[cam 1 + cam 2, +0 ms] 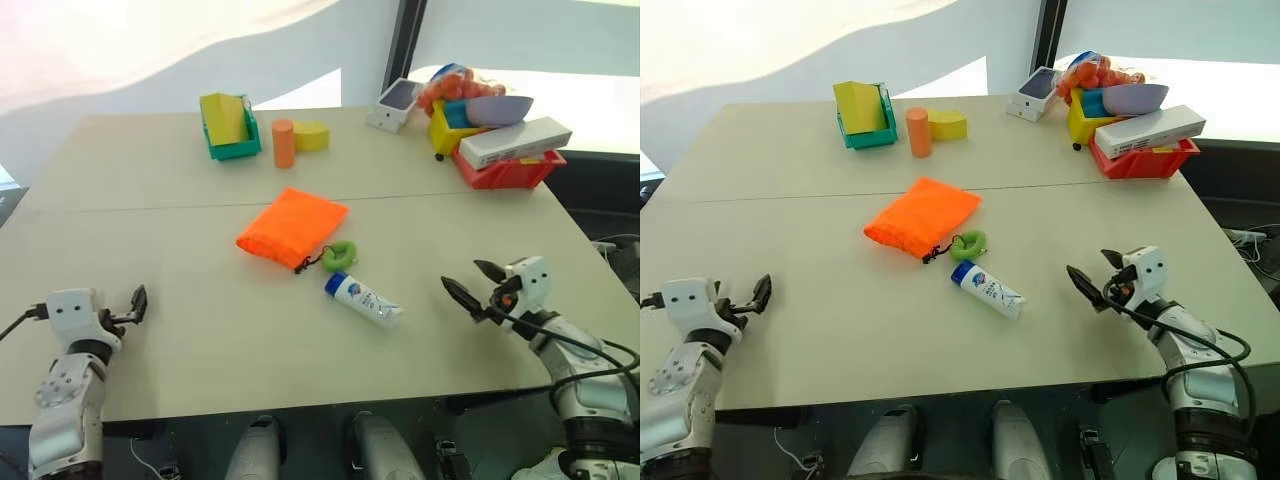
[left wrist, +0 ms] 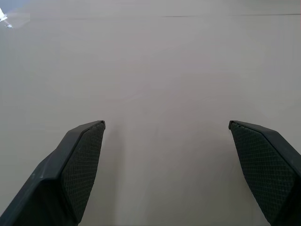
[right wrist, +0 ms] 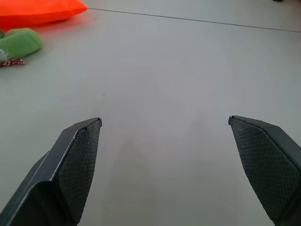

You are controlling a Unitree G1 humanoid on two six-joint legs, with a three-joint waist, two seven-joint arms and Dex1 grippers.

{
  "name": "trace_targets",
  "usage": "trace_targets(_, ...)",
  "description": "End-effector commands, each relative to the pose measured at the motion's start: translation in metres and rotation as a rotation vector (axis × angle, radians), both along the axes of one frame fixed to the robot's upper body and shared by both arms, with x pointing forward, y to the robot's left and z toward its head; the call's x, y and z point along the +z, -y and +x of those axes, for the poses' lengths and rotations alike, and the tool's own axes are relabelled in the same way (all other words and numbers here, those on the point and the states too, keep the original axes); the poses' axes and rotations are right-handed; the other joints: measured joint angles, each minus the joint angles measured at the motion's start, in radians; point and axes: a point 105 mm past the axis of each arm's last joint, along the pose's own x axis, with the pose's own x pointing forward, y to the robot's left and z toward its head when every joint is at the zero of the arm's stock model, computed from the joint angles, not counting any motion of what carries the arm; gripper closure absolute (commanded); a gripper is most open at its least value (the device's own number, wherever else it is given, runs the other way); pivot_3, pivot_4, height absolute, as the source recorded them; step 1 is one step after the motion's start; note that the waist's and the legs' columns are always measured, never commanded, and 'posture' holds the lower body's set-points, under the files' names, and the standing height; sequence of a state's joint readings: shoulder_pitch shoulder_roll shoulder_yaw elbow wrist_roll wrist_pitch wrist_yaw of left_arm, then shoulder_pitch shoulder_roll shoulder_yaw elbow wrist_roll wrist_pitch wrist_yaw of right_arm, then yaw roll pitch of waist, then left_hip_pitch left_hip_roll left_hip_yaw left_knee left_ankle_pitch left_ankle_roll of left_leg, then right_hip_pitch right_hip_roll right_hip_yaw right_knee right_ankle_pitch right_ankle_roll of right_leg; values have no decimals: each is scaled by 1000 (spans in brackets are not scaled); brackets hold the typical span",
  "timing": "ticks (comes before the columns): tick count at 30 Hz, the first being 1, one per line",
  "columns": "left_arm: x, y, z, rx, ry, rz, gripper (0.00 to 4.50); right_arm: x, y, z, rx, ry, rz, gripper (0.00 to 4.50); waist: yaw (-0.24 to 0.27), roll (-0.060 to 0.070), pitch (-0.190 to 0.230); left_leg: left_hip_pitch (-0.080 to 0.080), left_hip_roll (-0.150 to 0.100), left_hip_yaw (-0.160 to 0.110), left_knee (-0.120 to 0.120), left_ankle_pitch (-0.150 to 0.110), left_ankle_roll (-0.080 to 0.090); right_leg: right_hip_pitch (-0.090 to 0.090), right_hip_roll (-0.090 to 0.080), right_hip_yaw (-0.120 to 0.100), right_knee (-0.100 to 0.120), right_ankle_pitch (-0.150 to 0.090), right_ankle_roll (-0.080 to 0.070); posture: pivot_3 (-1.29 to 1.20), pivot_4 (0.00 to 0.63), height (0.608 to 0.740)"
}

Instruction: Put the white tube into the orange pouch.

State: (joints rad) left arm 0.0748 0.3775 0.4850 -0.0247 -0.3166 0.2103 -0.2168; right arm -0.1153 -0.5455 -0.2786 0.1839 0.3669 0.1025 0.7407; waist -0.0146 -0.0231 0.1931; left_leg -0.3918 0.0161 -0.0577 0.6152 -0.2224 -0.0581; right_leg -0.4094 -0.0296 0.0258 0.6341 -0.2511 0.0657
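The white tube [image 1: 363, 299] lay on the beige table [image 1: 180, 200], near its front half, its blue cap toward the orange pouch [image 1: 291, 227]. Blue print ran along the tube's side, but no word of it could be read. The pouch lay flat just behind the tube, and its dark cord ended in a green ring [image 1: 339, 255] resting between pouch and tube, close to the cap.

At the far right a long white box [image 1: 515, 141] sat across a red bin [image 1: 510, 170]; its side carried markings too small to make out. The contents of the yellow bin [image 1: 447, 127] behind it were partly hidden by a light purple bowl [image 1: 497, 108].

The left gripper [image 1: 134, 305] hovered low over bare table at the near left, fingers spread wide and empty. The right gripper [image 1: 474, 284] stood right of the tube, well apart from it, fingers likewise wide and holding nothing.
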Motion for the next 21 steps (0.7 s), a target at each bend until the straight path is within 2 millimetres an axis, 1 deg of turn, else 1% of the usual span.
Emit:
trace_targets(1,13,6,1,-15,50,21,0,9,0,4,-1,43,-5,13,0,0,0,0,0,0,0,0,0,0,0,0,0,0,0,0,150,740)
trace_targets(8,16,12,8,-29,75,-5,0,7,-2,6,-5,46,-11,13,1,0,0,0,0,0,0,0,0,0,0,0,0,0,0,0,150,740)
trace_targets(10,19,21,14,-66,88,-7,0,8,-3,6,-9,52,-12,13,1,0,0,0,0,0,0,0,0,0,0,0,0,0,0,0,150,740)
trace_targets(12,27,38,23,-135,118,5,0,8,-5,7,-11,58,-12,13,2,0,0,0,0,0,0,0,0,0,0,0,0,1,-1,0,150,740)
trace_targets(14,30,52,30,-191,117,41,0,8,-8,8,-10,61,-10,13,2,0,0,0,0,0,0,0,0,1,0,0,0,1,-1,0,150,740)
trace_targets(15,31,60,34,-226,113,73,0,9,-9,9,-7,63,-9,13,2,0,0,0,0,0,0,0,0,1,0,0,0,1,-1,0,150,740)
trace_targets(19,41,101,50,-424,135,243,0,13,-15,11,3,77,-7,13,1,0,0,0,0,0,0,0,0,1,1,0,0,1,-2,0,150,740)
trace_targets(21,46,115,57,-487,154,288,0,14,-16,11,4,84,-6,13,2,0,0,0,0,0,0,0,0,1,1,0,0,2,-2,0,150,740)
